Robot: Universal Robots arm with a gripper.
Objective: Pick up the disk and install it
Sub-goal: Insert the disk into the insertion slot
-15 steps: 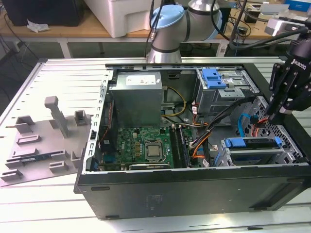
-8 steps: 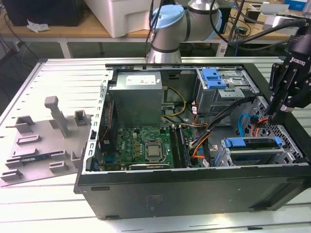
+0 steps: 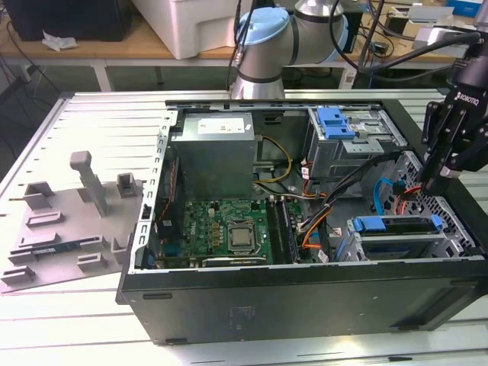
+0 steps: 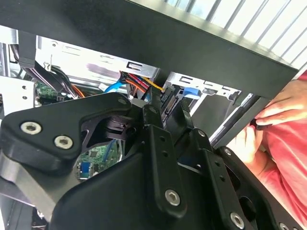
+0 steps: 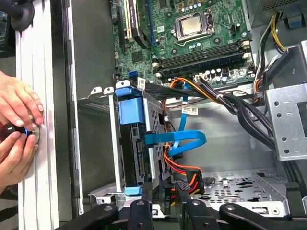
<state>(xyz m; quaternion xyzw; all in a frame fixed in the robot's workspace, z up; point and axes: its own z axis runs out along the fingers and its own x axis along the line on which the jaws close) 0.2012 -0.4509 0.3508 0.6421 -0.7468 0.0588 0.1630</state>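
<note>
Bright even overhead light, soft shadows

I've got the exterior view high up, looking down across the open computer case (image 3: 305, 305) toward the arm (image 3: 263, 46), while both wrist views sit close by the drive bay (image 5: 153, 153), the first facing the motherboard (image 5: 192, 43), the second peering along the gripper (image 4: 169, 115) at the same orange cables (image 4: 136, 82).

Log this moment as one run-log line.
disk: sitting in drive cage | gripper: level with case's top rim, at cage's cabled end | person's hands: outside case, at table edge
</note>
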